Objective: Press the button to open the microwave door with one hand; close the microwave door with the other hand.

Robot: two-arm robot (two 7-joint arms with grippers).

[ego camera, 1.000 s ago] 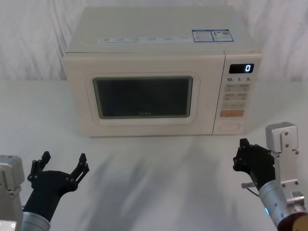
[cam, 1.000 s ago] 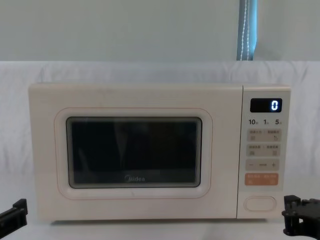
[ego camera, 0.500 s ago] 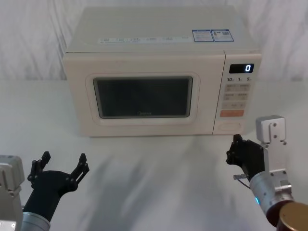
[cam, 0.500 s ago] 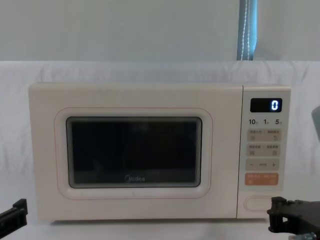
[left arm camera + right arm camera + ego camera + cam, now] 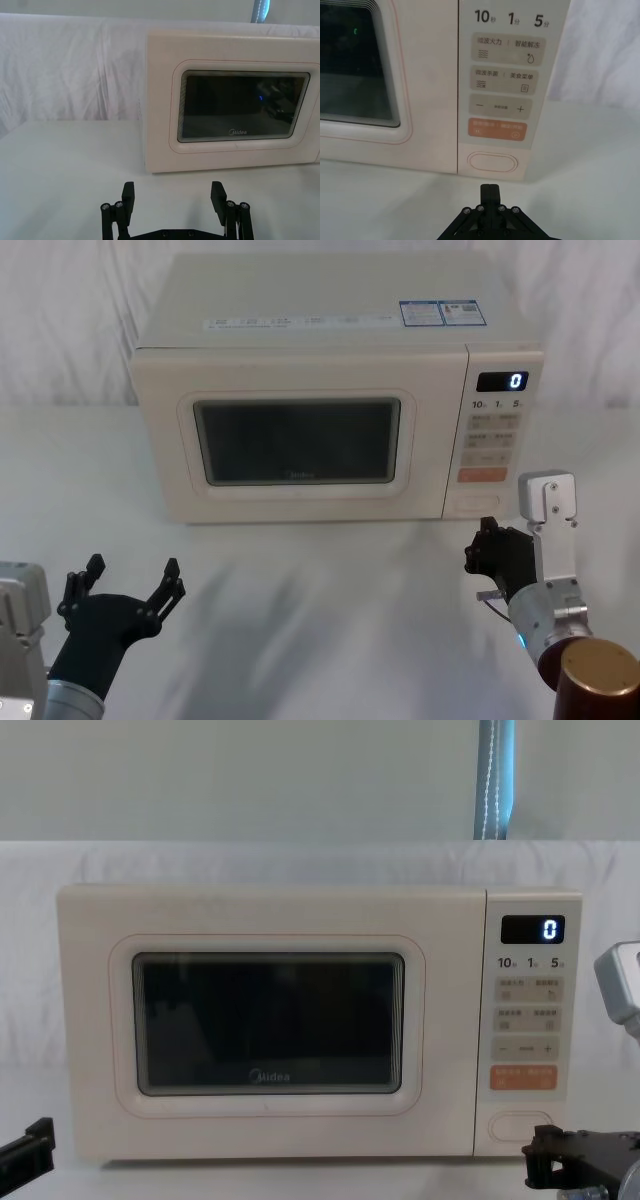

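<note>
**Right gripper lined up in front of the door-release button, door shut**

Microwave (image 5: 330,390) sits on the white-draped table (image 5: 320,620), facing the robot. The microwave door (image 5: 300,445) is flush with the body, dark window and "Midea" logo facing out. Control panel (image 5: 495,440) is on the right side of the front; display (image 5: 502,381) reads 0.

The button (image 5: 492,162) is the wide cream pill at the bottom of that panel, directly below the orange key (image 5: 497,129). Head view places it at the lower right corner of the front face.

Right gripper (image 5: 489,189) is low over the table just in front of the button, fingers pressed together into a single tip that points at it. A gap of table shows between tip and microwave front (not touching). In the chest view its black tip comes in at the lower right, just below the button.

Left gripper (image 5: 127,583) hangs near the table's front left, well apart from the microwave, fingers (image 5: 129,192) spread wide and holding nothing.
</note>
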